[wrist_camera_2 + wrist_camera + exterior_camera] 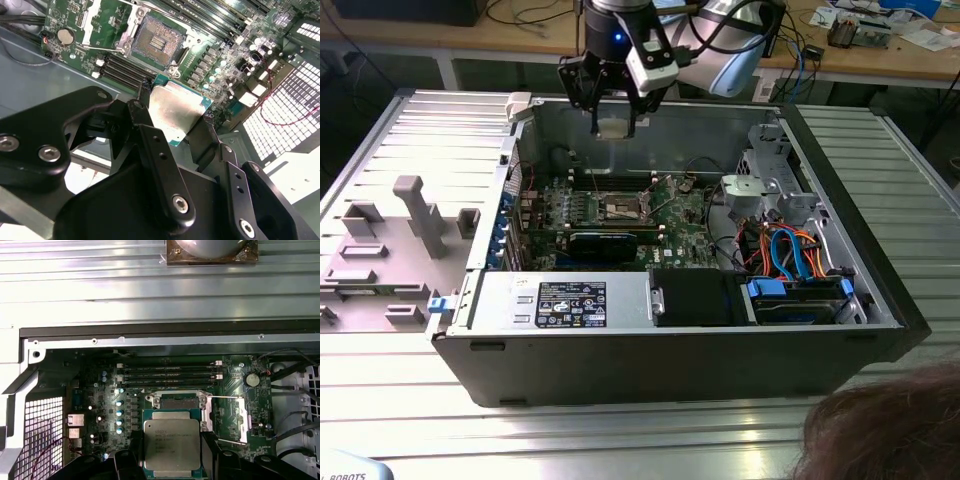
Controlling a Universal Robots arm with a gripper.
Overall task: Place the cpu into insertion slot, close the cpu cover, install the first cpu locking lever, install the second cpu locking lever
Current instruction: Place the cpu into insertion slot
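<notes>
My gripper (616, 128) hangs over the motherboard in the open computer case, shut on the cpu (616, 127). In both wrist views the cpu (176, 111) (171, 441) is a square silver-topped chip pinched at two opposite edges by the black fingers (141, 102). Well below it, on the green motherboard (680, 215), lies the insertion slot (620, 207) (157, 40) with its dark contact field bare. In the first wrist view the chip covers most of the slot (177, 402). The cpu cover (227, 421) is swung open to one side of the slot, with thin wire levers raised beside it.
A black card (610, 243) and a silver power supply (565, 300) sit in front of the motherboard. Drive cage and coloured cables (790, 250) fill the exterior view's right. A grey fixture plate (390, 250) lies left of the case. A person's hair (890, 430) shows at lower right.
</notes>
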